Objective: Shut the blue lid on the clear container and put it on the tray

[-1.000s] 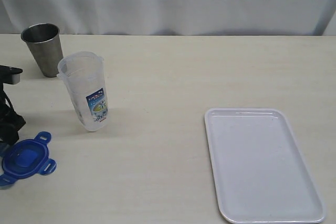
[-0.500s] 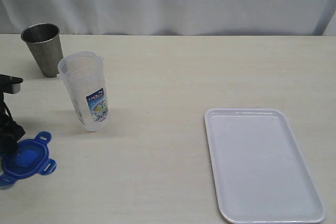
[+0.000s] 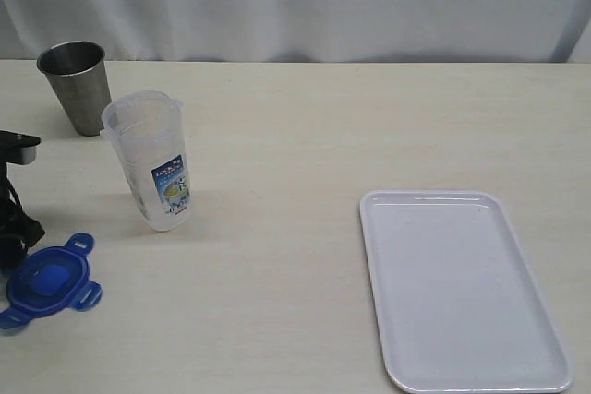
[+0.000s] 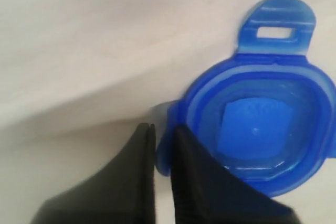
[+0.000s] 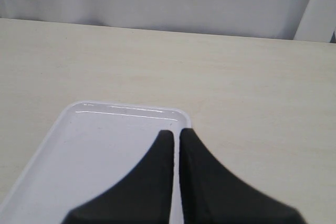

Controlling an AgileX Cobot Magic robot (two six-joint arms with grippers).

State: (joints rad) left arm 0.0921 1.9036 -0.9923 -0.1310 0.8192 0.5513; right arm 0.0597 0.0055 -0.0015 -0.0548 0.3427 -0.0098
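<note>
- Lid (image 3: 48, 280) lies near-left of the container (image 3: 152, 159); left claw (image 4: 163, 129) nearly closed, pinching a lid flap.
- Tray (image 3: 434, 197) lies well right of the container; right claw (image 5: 173, 132), closed and empty, faces it.
- Container stands upright, uncapped; cup (image 3: 76, 85) behind-left.

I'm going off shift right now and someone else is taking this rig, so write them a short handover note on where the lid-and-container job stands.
Left gripper: shut on a side flap of the blue lid, which lies on the table at the front left.
Right gripper: shut, holding nothing, facing the tray.
Clear container: upright and open, near the metal cup, well apart from the tray.
Done: lid gripped.
Left: lift the lid, snap it onto the container, set the container on the tray.
</note>
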